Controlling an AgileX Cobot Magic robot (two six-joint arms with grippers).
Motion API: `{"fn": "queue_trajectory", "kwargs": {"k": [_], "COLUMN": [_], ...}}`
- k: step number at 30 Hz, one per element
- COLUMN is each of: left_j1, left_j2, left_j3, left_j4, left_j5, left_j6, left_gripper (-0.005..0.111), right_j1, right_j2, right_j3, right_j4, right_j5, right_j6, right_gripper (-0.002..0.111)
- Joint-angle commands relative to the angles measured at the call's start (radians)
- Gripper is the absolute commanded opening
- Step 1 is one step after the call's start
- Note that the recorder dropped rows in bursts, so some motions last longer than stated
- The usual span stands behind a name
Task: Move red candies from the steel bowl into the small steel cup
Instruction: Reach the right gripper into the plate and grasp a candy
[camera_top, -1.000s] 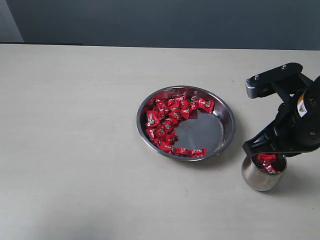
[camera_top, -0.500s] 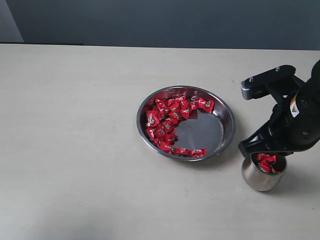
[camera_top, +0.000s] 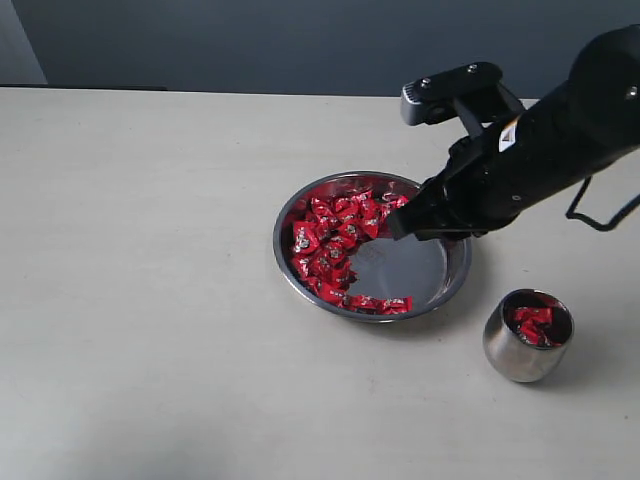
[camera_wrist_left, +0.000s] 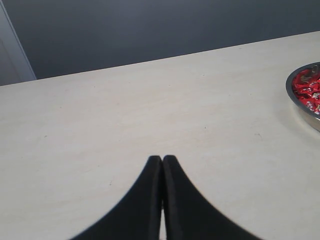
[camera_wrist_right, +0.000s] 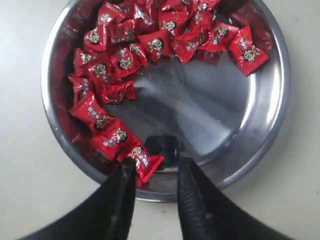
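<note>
At left, our left gripper sits clenched on nothing. Mid-worktop, the bowl holds red candies. Our right gripper hovers above them, parted and empty. It may pinch two, or slip on foil. The cup stands to the right.

The right arm slants in from the right of the exterior view, its black wrist tipped down and to the left. The right gripper has its two dark fingers parted, with nothing between them. The left gripper has its tips pressed together, gripping nothing.
</note>
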Motion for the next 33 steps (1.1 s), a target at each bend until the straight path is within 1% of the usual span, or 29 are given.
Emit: {"fn": "queue_trajectory", "kwargs": {"k": [1,13,27,33], "left_j1": [-0.008,-0.008,-0.008,-0.008], "left_j2": [-0.004,-0.004,-0.004,-0.004], "left_j3": [-0.001,-0.001,-0.001,-0.001], "left_j4": [0.002,0.002,0.002,0.002], "left_j5": [-0.005,-0.005,-0.005,-0.005], "left_j6": [-0.006,-0.006,-0.006,-0.006], "left_gripper": [0.0,0.0,0.0,0.0], "right_j1": [0.0,0.0,0.0,0.0], "right_j2": [0.086,0.256,0.345,0.385], "right_j3": [-0.06,-0.147,-0.255,-0.285], "right_j4": [0.007,0.036,0.036,0.086], "right_j5": [-0.006,0.006,0.091,0.174], "right_j6": [-0.023,-0.073,-0.11,-0.152], "right_gripper": [0.03,0.03,0.03,0.03]}}
